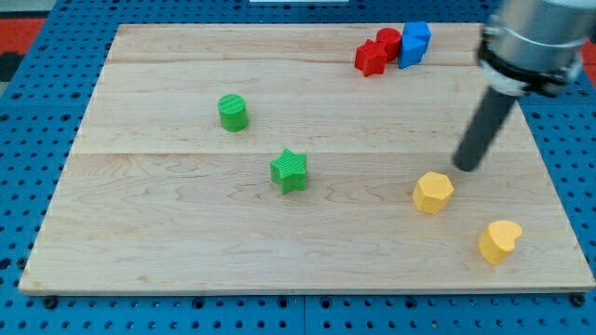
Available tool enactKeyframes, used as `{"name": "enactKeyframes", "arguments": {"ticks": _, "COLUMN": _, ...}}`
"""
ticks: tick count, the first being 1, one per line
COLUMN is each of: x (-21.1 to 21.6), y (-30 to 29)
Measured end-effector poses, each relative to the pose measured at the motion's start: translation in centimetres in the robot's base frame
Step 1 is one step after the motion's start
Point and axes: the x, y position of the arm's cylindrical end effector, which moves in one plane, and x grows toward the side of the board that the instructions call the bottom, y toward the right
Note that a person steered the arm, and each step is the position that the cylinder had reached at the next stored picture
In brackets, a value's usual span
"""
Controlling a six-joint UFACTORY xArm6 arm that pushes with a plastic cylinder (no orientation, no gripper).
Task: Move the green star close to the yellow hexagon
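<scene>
Standing free of all blocks, my tip (465, 167) is seen just above-right of the yellow hexagon (433, 193), with the green star (290, 171) lying well apart to its left

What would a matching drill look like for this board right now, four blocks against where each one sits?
Blocks:
1. green star
2. green cylinder
3. yellow hexagon
4. yellow heart

Places:
A. nearest the view's bottom right corner
B. just below and to the view's left of my tip
C. near the middle of the board
D. up and to the view's left of the star

Pairs: 1-C, 2-D, 3-B, 4-A
</scene>
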Motion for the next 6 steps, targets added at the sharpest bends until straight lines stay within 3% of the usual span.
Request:
{"name": "enactKeyframes", "arguments": {"ticks": 1, "x": 0.4, "y": -5.2}}
{"name": "enactKeyframes", "arguments": {"ticks": 2, "x": 3.7, "y": -5.2}}
{"name": "enactKeyframes", "arguments": {"ticks": 3, "x": 5.6, "y": -0.4}}
{"name": "enactKeyframes", "arguments": {"ticks": 4, "x": -2.6, "y": -3.2}}
{"name": "enactKeyframes", "arguments": {"ticks": 5, "x": -8.0, "y": -10.6}}
{"name": "enactKeyframes", "arguments": {"ticks": 6, "x": -6.8, "y": -18.1}}
